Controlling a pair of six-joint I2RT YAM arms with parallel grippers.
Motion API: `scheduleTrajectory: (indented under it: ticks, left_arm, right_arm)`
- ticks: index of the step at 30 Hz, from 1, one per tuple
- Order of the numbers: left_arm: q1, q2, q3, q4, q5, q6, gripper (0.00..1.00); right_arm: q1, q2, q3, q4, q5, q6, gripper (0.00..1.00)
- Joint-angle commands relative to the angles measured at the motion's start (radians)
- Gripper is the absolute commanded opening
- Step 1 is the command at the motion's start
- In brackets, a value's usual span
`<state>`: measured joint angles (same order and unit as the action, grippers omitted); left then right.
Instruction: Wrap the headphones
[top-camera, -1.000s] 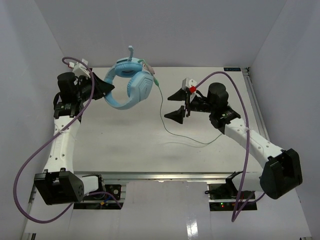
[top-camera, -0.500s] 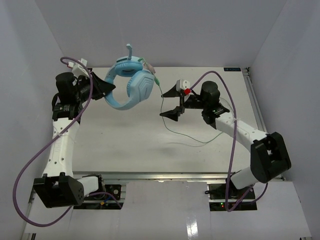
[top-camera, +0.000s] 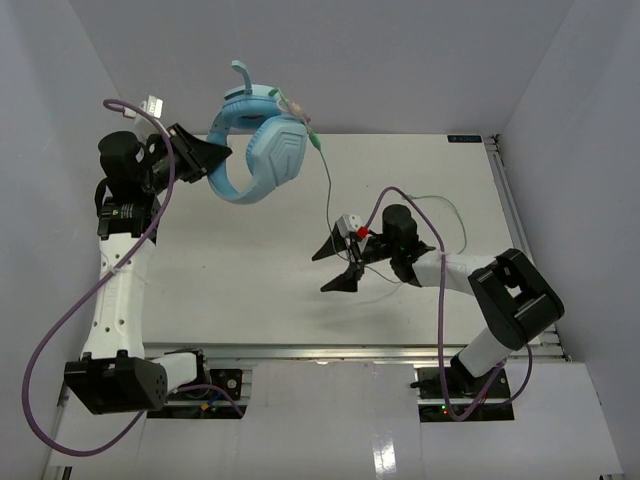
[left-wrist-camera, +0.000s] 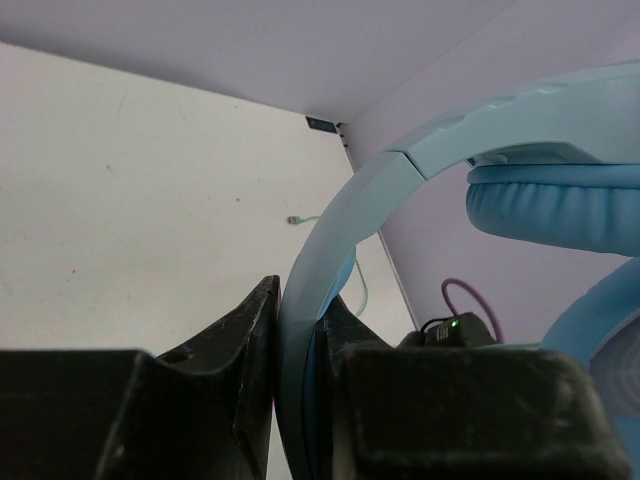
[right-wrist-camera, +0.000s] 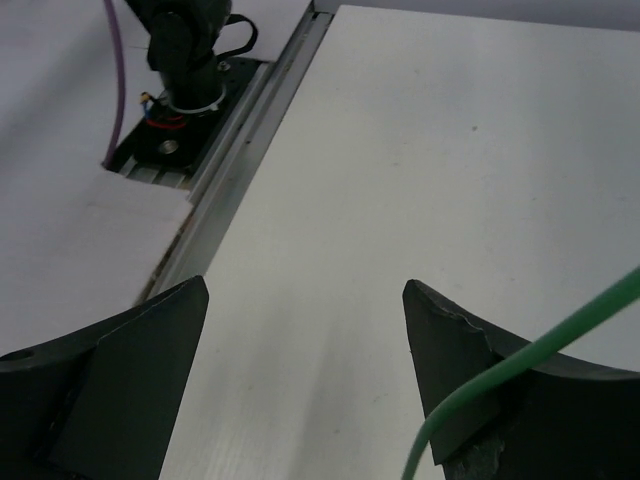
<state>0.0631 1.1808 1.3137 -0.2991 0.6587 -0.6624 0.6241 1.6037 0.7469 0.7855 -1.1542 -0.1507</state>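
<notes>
The light blue headphones (top-camera: 255, 140) hang in the air at the back left, held by the headband (left-wrist-camera: 330, 230). My left gripper (top-camera: 210, 155) is shut on that headband; the ear cup pad (left-wrist-camera: 560, 205) shows at the right of the left wrist view. The thin pale green cable (top-camera: 328, 185) drops from the headphones to the table and runs past my right gripper (top-camera: 335, 265). My right gripper (right-wrist-camera: 305, 290) is open, low over the table centre. The cable (right-wrist-camera: 520, 365) crosses its right finger (right-wrist-camera: 455, 370), not pinched.
The cable loops on the table behind the right arm (top-camera: 440, 205). Its green plug end (left-wrist-camera: 297, 219) lies on the table in the left wrist view. The table's front rail (right-wrist-camera: 235, 150) and the left arm's base (right-wrist-camera: 185, 60) show in the right wrist view. Purple robot cables (top-camera: 60, 310) hang beside both arms.
My left gripper has lifted the headphones up and slightly left. My right gripper has moved forward and down towards the table centre, staying open, and the cable has been drawn along.
</notes>
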Motion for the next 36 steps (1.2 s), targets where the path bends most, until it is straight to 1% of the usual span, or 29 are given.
scheduleTrajectory:
  ticks: [1, 2, 4, 5, 6, 7, 10, 13, 15, 19, 22, 23, 25, 26, 27, 28, 30, 32, 33, 34, 36]
  left_arm:
    - [-0.003, 0.039, 0.121, 0.112, 0.017, -0.087, 0.00]
    - [-0.003, 0.048, 0.133, 0.118, 0.013, -0.093, 0.00]
    - [-0.003, 0.068, 0.167, 0.118, 0.002, -0.097, 0.00]
    - [-0.003, 0.072, 0.175, 0.121, -0.001, -0.100, 0.00]
    - [-0.003, 0.078, 0.185, 0.123, -0.004, -0.101, 0.00]
    - [-0.002, 0.085, 0.199, 0.121, -0.013, -0.103, 0.00]
    - [-0.002, 0.102, 0.225, 0.129, -0.034, -0.114, 0.00]
    - [-0.003, 0.132, 0.238, 0.161, -0.035, -0.145, 0.00]
    - [-0.002, 0.146, 0.248, 0.175, -0.041, -0.162, 0.00]
    - [-0.002, 0.173, 0.272, 0.173, -0.062, -0.154, 0.00]
    - [-0.003, 0.189, 0.298, 0.129, -0.108, -0.112, 0.00]
    - [-0.002, 0.193, 0.300, 0.116, -0.120, -0.093, 0.00]
    - [-0.002, 0.198, 0.295, 0.094, -0.154, -0.061, 0.00]
    - [-0.002, 0.198, 0.289, 0.078, -0.169, -0.046, 0.00]
    - [-0.003, 0.198, 0.274, 0.074, -0.190, -0.027, 0.00]
    - [-0.002, 0.199, 0.266, 0.068, -0.202, -0.005, 0.00]
    - [-0.002, 0.204, 0.244, 0.055, -0.236, 0.020, 0.00]
    - [-0.011, 0.216, 0.233, 0.041, -0.281, 0.067, 0.00]
    - [-0.017, 0.228, 0.232, 0.027, -0.294, 0.082, 0.00]
    - [-0.037, 0.249, 0.230, 0.002, -0.333, 0.130, 0.00]
    - [-0.096, 0.280, 0.226, -0.045, -0.415, 0.234, 0.00]
  right_arm:
    - [0.000, -0.096, -0.088, 0.016, -0.138, -0.070, 0.80]
    - [0.000, -0.112, -0.099, -0.033, -0.152, -0.132, 0.76]
    - [0.003, -0.132, -0.097, -0.212, -0.166, -0.223, 0.71]
    - [0.006, -0.149, -0.082, -0.292, -0.167, -0.342, 0.69]
    - [0.009, -0.157, -0.068, -0.387, -0.162, -0.421, 0.68]
    - [0.015, -0.165, -0.057, -0.553, -0.151, -0.486, 0.65]
    - [0.026, -0.170, -0.027, -0.856, -0.125, -0.700, 0.57]
    - [0.026, -0.173, -0.016, -1.008, -0.113, -0.817, 0.51]
    - [0.027, -0.188, -0.017, -1.067, -0.102, -0.858, 0.48]
    - [0.027, -0.267, -0.060, -1.059, -0.055, -0.843, 0.45]
    - [0.028, -0.335, -0.077, -1.006, 0.075, -0.738, 0.39]
    - [0.028, -0.355, -0.074, -1.002, 0.112, -0.712, 0.34]
    - [0.028, -0.391, -0.061, -1.001, 0.219, -0.649, 0.22]
    - [0.028, -0.417, -0.044, -1.013, 0.258, -0.639, 0.18]
    - [0.030, -0.427, -0.037, -1.033, 0.328, -0.625, 0.13]
    - [0.034, -0.443, -0.019, -1.047, 0.374, -0.616, 0.11]
    - [0.046, -0.468, 0.008, -1.105, 0.501, -0.616, 0.08]
    - [0.074, -0.480, 0.051, -1.152, 0.643, -0.645, 0.08]
    - [0.084, -0.488, 0.059, -1.178, 0.683, -0.655, 0.08]
    - [0.115, -0.498, 0.085, -1.206, 0.809, -0.685, 0.08]
    - [0.152, -0.510, 0.132, -1.235, 0.948, -0.745, 0.08]
